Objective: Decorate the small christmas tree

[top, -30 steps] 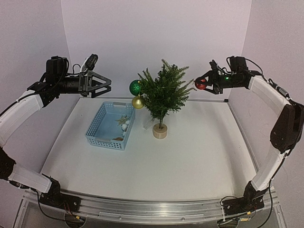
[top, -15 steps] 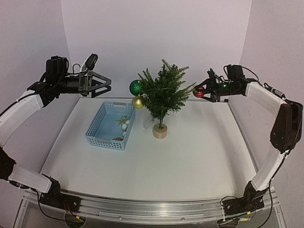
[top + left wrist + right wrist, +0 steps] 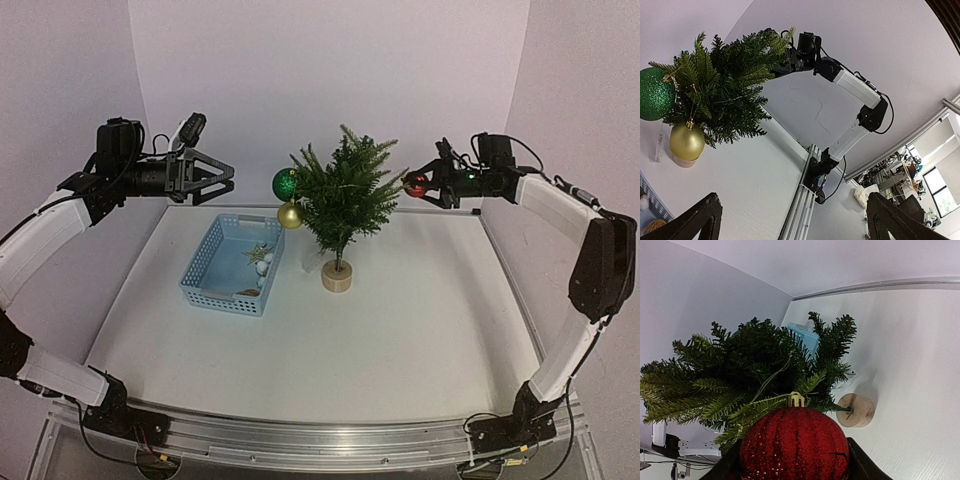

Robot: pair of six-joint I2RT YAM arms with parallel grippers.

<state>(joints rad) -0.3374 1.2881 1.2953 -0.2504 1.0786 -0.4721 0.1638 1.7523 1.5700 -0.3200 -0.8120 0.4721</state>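
Prob. light & tippy, that small dark-green christmas tree (image 3: pixel 343 195); hold by trunk. Now right hand (image 3: pixel 416 185) pinches red glitter bauble (image 3: pixel 794 445), left hand (image 3: pixel 226 178) spread.

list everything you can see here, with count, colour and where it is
small christmas tree: 1, dark green on a pale wooden disc, table centre
green bauble: 1, glittery green, hanging on the tree's left side
gold bauble: 1, gold, hanging below the green one
red bauble: 1, glittery red, held at the tree's right side
basket: 1, light blue, left of the tree
small ornaments: a few, white and golden, in the basket
table: 1, white
left gripper: 1, black, open, raised above the basket
right gripper: 1, black, shut on the red bauble
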